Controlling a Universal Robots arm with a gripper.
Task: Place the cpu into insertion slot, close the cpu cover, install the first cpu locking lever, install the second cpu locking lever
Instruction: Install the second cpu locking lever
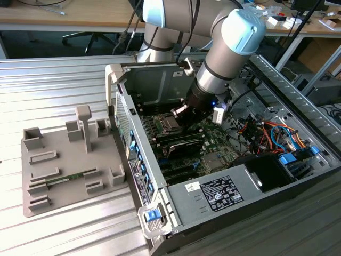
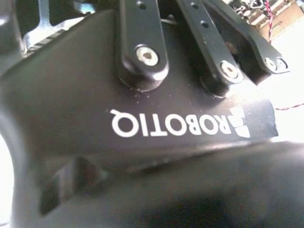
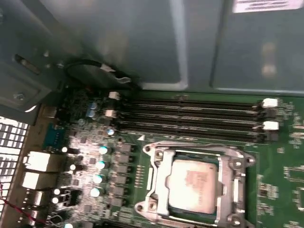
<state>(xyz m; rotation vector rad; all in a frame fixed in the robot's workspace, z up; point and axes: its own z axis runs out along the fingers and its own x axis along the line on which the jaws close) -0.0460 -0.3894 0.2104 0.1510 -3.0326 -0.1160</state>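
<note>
In the first wrist view the cpu (image 3: 192, 185), a silvery square chip, lies in the insertion slot on the green board. The cpu cover (image 3: 160, 176), a silver frame, lies flat around it. The exterior view shows the insertion slot (image 1: 167, 124) inside the open computer case, with my gripper (image 1: 180, 111) just above its far right corner, in the exterior view's terms. In the second wrist view, the gripper's black housing (image 2: 142, 95) and link bars (image 2: 142, 42) sit close to the camera. Nothing tells me how the locking levers stand.
Long black memory slots (image 3: 190, 118) run beside the socket. A grey box with a white label (image 1: 224, 192) and orange and blue cables (image 1: 266, 130) lie at the exterior view's right. The case wall (image 1: 121, 112) and a grey fixture tray (image 1: 69, 160) are at its left.
</note>
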